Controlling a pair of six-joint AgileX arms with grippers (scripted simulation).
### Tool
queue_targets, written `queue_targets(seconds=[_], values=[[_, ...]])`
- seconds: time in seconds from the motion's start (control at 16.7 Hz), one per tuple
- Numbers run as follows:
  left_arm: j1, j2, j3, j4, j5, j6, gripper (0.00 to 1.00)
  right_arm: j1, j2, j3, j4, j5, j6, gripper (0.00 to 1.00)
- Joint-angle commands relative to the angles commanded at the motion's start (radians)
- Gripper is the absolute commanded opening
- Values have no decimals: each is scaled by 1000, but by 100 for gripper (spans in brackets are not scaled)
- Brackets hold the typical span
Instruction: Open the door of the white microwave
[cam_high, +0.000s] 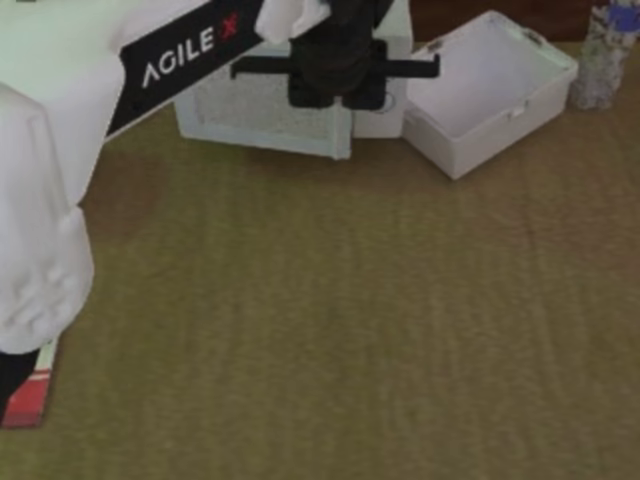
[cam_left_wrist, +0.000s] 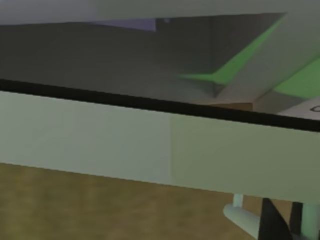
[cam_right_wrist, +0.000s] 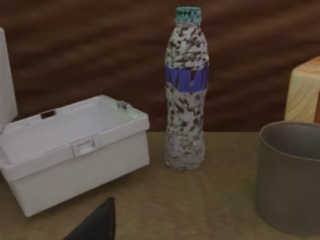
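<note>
The white microwave (cam_high: 396, 38) stands at the back of the table, left of centre. Its door (cam_high: 262, 116), white with a grey speckled mesh window, is swung out a little at its right edge. My left arm reaches across from the left, and the left gripper (cam_high: 338, 88) sits at that edge, over the door. In the left wrist view the door's white edge (cam_left_wrist: 150, 145) fills the middle, with the dark oven cavity (cam_left_wrist: 125, 60) behind it. The left gripper (cam_left_wrist: 285, 222) is shut on the pale bar handle (cam_left_wrist: 242, 216). My right gripper (cam_right_wrist: 102, 222) is parked beyond the top view's right side.
A white lidless bin (cam_high: 492, 92) (cam_right_wrist: 75, 145) stands right of the microwave. A speckled bottle with a blue band (cam_high: 604, 58) (cam_right_wrist: 185, 90) is at the back right. A grey cup (cam_right_wrist: 290, 175) and a wooden block (cam_right_wrist: 305, 95) stand beside the bottle. A red flat object (cam_high: 26, 396) lies front left.
</note>
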Motion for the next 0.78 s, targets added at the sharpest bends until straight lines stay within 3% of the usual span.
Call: queue_targets(seconds=[0.78], values=[[9, -104, -172, 91, 45, 93, 0, 0, 0, 0, 0, 0, 0, 100]])
